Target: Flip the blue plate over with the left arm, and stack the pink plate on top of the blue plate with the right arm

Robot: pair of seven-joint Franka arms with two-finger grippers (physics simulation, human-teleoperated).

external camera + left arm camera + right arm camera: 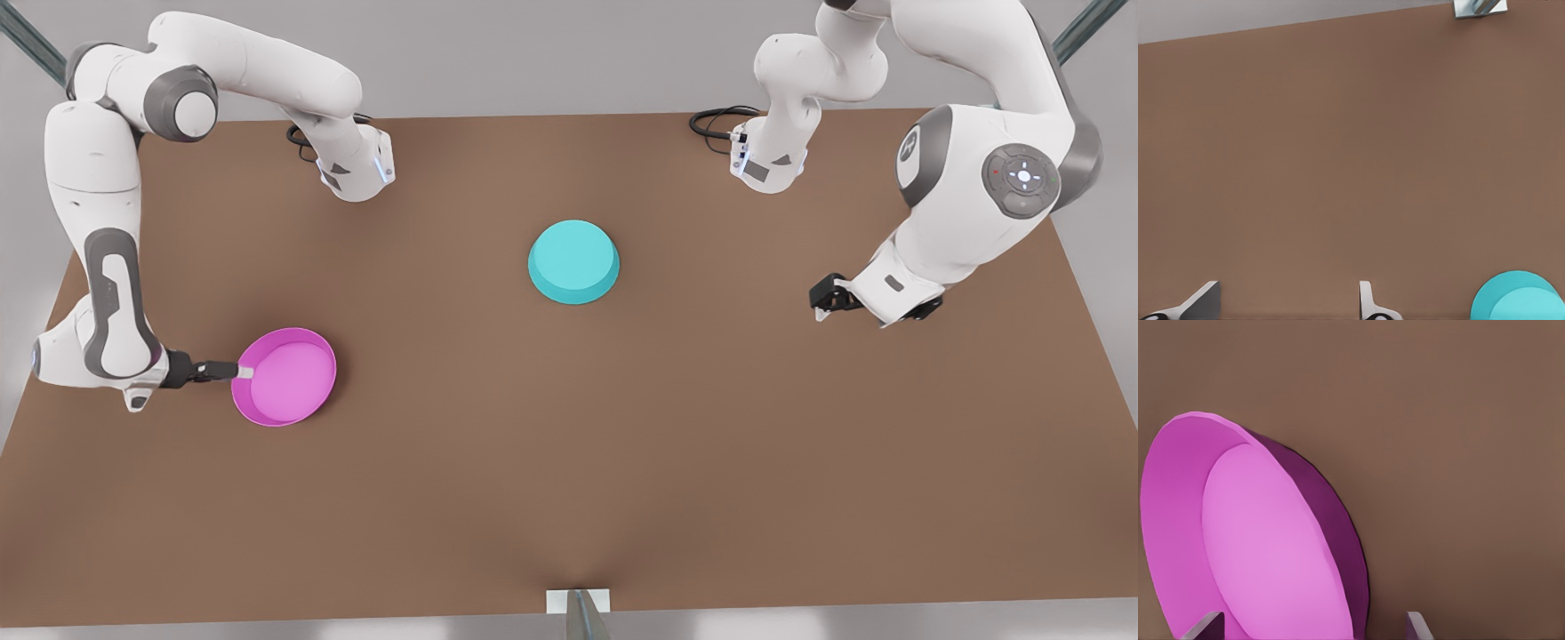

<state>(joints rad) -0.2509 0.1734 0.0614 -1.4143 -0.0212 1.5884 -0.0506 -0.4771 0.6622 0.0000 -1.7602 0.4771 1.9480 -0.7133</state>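
Note:
The pink plate lies open side up near the front view's left, and its lighter inside faces the right wrist camera. My right gripper is open at the plate's rim, one finger inside the rim and one outside. The blue plate rests upside down at the table's middle, base up, and it also appears as the blue plate off to one side of the left gripper. My left gripper hangs open over bare table at the front view's right, apart from the blue plate.
The brown table carries both plates. A small metal bracket sits at its near edge. Black cables lie by the arm bases at the far edge.

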